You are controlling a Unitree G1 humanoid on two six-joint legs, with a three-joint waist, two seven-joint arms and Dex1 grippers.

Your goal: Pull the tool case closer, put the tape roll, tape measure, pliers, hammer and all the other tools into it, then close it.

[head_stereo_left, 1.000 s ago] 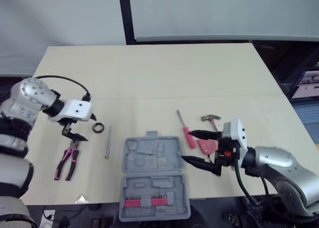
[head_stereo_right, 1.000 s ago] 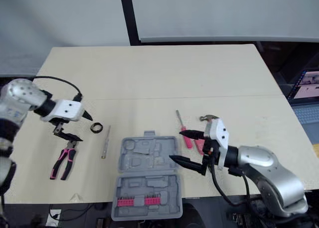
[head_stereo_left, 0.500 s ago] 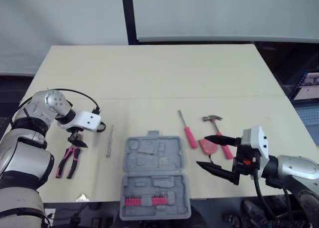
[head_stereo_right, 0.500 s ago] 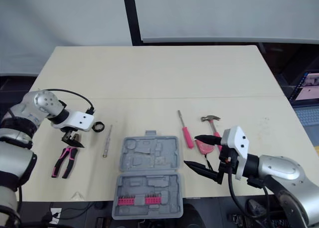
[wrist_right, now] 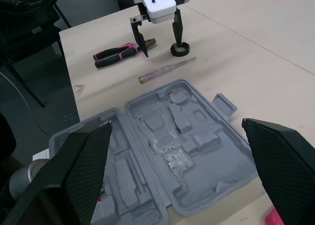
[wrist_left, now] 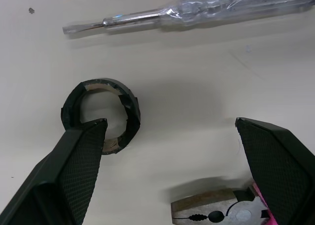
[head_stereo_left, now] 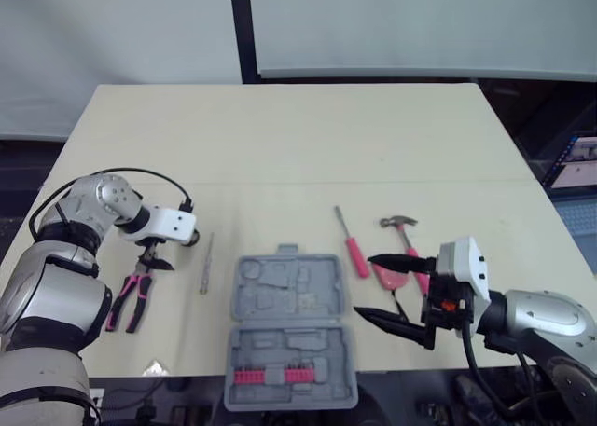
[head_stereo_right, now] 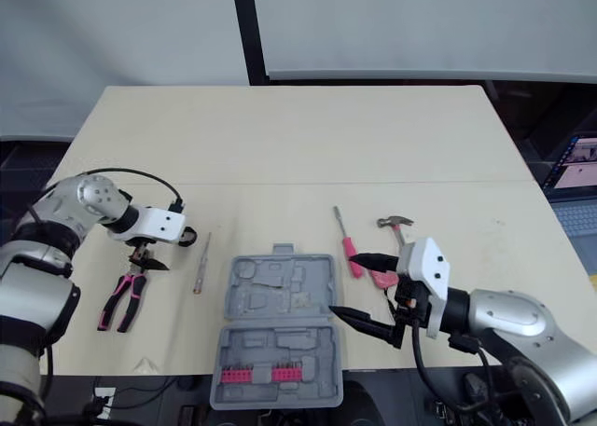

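Note:
The grey tool case (head_stereo_left: 284,295) lies open at the table's front edge, its moulded slots mostly bare (wrist_right: 172,136). My left gripper (wrist_left: 170,121) is open and low over the table. One of its fingers (wrist_left: 74,171) is at the rim of the black tape roll (wrist_left: 101,114), and the pliers' head (wrist_left: 216,210) lies between the fingers. The pink-handled pliers (head_stereo_left: 129,297) point away from me. My right gripper (head_stereo_left: 366,286) is open just right of the case, empty, with the pink tape measure (head_stereo_left: 387,275) behind it. The hammer (head_stereo_left: 406,235) and red screwdriver (head_stereo_left: 350,244) lie beyond.
A clear-handled screwdriver (head_stereo_left: 204,263) lies between the tape roll and the case. The case's near half holds a row of pink bits (head_stereo_left: 270,376) and juts past the table's front edge. The far half of the table (head_stereo_left: 298,137) is bare.
My right gripper has swung back left toward the case's right edge, still open. My left gripper has shifted slightly right and settled lower over the tape roll and pliers' head.

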